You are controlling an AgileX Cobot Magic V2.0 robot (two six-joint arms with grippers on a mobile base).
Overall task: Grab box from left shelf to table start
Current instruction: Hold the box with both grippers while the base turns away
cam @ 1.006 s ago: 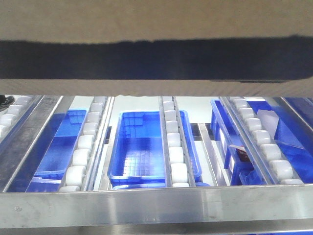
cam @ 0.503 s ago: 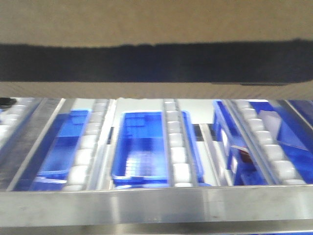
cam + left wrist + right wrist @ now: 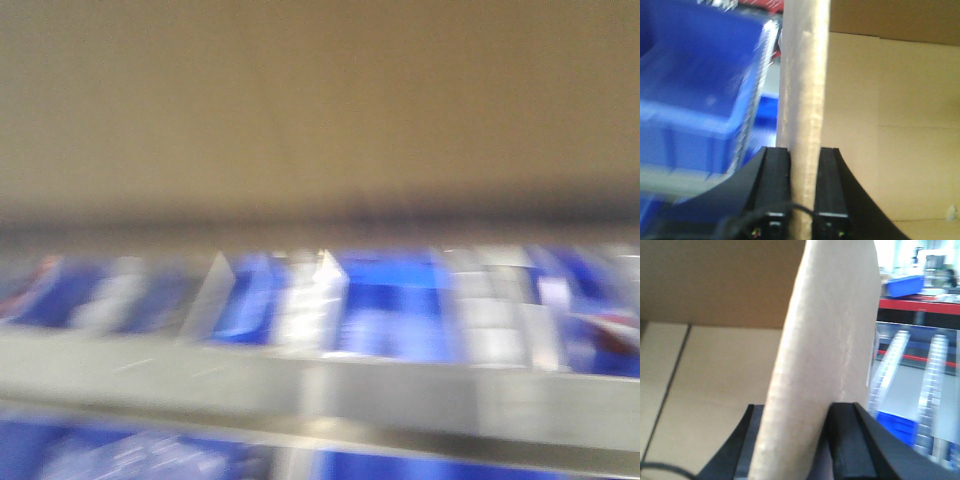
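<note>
The brown cardboard box fills the upper half of the blurred front view, close to the camera. Below it runs the shelf's steel front bar, with blue trays behind. In the left wrist view my left gripper is shut on the box's upright side wall, one black finger on each face, the box's inside to the right. In the right wrist view my right gripper is shut on the opposite box wall, the box's inside to the left. The table is out of view.
A large blue tray and a shiny rail lie left of the left gripper. Roller rails, a blue bin and a red shelf beam lie right of the right gripper.
The front view has become strongly blurred. The box now covers more of that view and its black panel no longer shows. The shelf bar and trays have shifted sideways in the view.
</note>
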